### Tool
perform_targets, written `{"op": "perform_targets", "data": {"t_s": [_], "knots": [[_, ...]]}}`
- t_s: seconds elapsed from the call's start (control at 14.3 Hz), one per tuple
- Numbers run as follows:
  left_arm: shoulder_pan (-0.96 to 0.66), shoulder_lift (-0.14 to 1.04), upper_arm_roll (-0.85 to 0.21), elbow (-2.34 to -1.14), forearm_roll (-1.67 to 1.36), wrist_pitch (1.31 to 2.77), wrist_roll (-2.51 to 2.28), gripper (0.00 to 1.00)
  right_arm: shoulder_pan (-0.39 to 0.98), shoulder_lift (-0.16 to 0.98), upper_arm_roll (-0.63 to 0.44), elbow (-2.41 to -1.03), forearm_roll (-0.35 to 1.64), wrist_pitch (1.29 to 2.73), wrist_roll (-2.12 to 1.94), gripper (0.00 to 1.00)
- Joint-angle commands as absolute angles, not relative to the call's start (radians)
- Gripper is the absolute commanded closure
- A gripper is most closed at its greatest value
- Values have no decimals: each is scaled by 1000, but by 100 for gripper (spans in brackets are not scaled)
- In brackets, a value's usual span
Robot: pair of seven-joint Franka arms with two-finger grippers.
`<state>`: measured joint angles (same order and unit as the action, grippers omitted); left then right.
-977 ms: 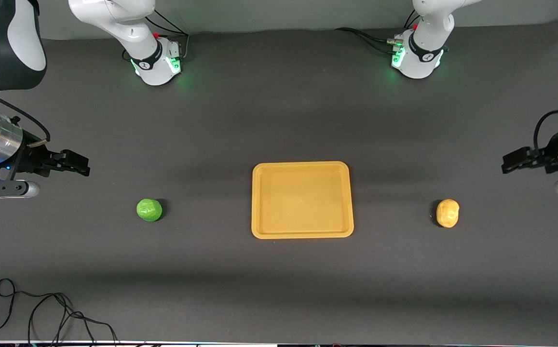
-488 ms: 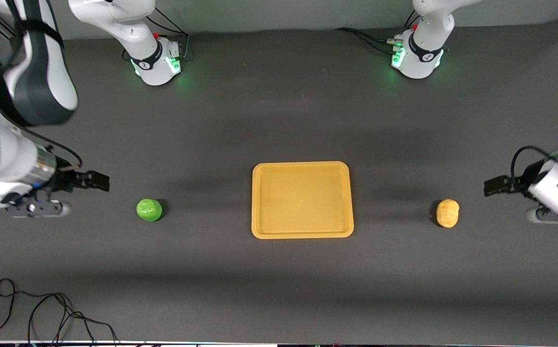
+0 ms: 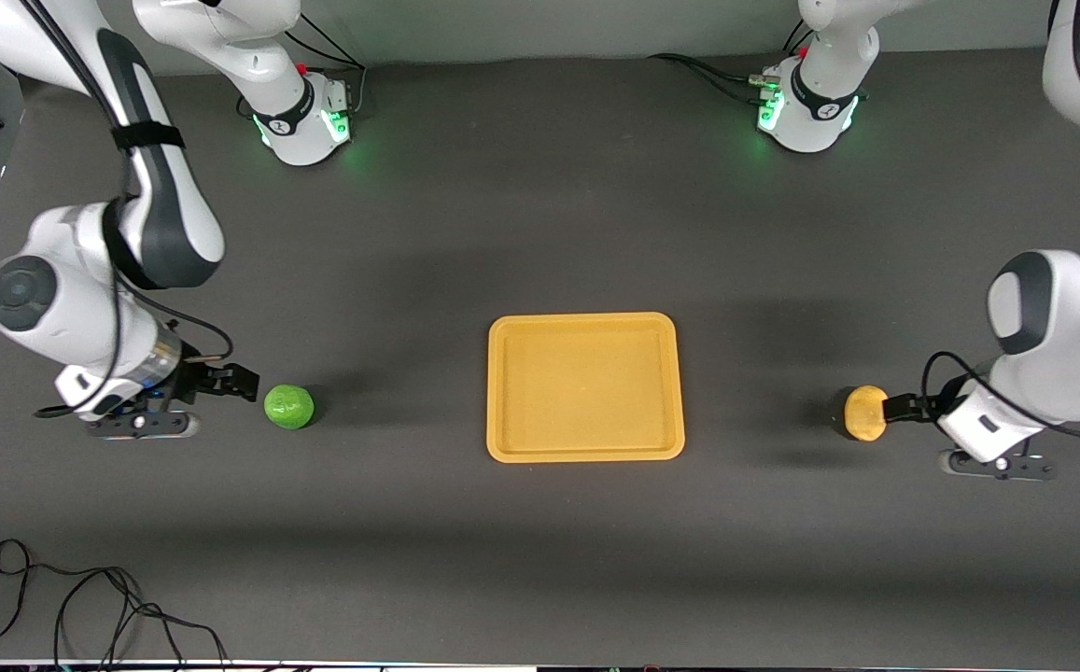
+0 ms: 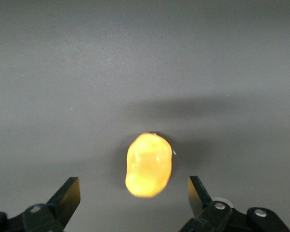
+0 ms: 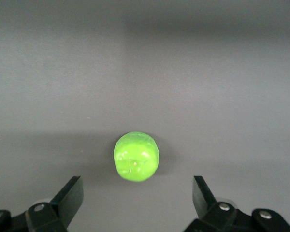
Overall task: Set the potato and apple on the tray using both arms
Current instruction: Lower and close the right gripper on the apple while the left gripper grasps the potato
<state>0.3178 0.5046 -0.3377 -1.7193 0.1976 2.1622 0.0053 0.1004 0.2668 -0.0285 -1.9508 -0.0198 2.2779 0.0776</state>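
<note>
The yellow-orange tray point(image 3: 502, 392) lies empty at the table's middle. The green apple point(image 3: 288, 407) rests on the mat toward the right arm's end; in the right wrist view the apple point(image 5: 136, 156) lies just ahead of the open fingers. My right gripper point(image 3: 239, 385) is open, high above the apple, not touching it. The tan-yellow potato point(image 3: 864, 413) rests toward the left arm's end; in the left wrist view the potato point(image 4: 149, 165) sits partly between the open fingers. My left gripper point(image 3: 896, 409) is open, still well above the potato.
A black cable point(image 3: 82, 607) lies coiled at the table's near edge toward the right arm's end. Both arm bases point(image 3: 301, 121) point(image 3: 806, 112) stand along the edge farthest from the front camera, lit green.
Both arms have swung in from the table's ends and come down; the right gripper now hovers high above the apple and the left gripper high above the potato. Apple, potato and tray have not moved.
</note>
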Motion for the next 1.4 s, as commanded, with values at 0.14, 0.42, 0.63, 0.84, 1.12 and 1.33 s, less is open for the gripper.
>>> {"op": "perform_targets", "data": {"t_s": [0.14,0.42,0.63,0.84,1.12,1.33], "knots": [[313,580,-331,-1778,299,2264,2,0,104,350,-26,-2017,-11,2417,69,0],[322,594,-331,-1827,298,2330,-8,0,104,423,-26,-2062,-11,2535,60,0],[316,612,-331,-1829,298,2352,-31,3,103,449,-26,-2059,-11,2565,60,0],[313,618,-331,-1829,298,2352,-38,28,103,466,-26,-2059,-11,2595,61,11],[307,611,-334,-1825,298,2335,-60,50,103,460,-26,-2059,-11,2591,57,46],[298,548,-347,-1818,284,2251,-96,52,106,443,-26,-2057,-11,2582,57,71]]}}
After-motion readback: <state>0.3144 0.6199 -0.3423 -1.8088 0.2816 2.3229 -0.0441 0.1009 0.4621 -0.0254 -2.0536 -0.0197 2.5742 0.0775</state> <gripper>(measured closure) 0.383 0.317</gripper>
